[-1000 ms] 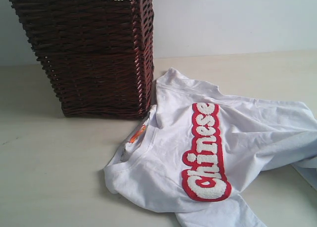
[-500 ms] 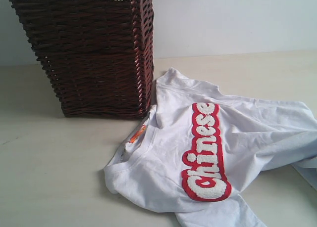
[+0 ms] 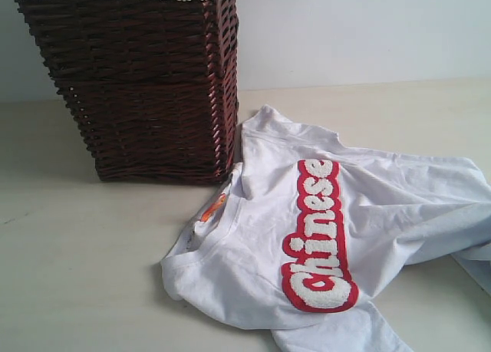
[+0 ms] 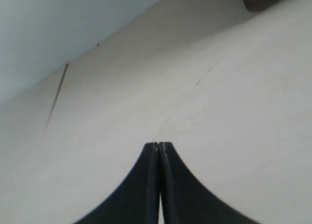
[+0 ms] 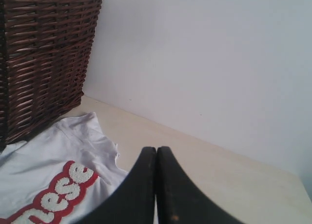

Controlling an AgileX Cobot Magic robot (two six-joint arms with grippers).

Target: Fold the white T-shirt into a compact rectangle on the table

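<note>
white t-shirt [image 3: 383, 206] lies crosswise, collar [image 3: 225, 223] left | left end effector [image 4: 159, 146], right end effector [image 5: 156, 150] closed

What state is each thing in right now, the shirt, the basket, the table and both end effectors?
white T-shirt: unfolded, rumpled, lying lettering up, not held.
wicker basket: upright beside the shirt, inside hidden.
table: bears the shirt and the basket.
left end effector: shut, holding nothing.
right end effector: shut, holding nothing.
</note>
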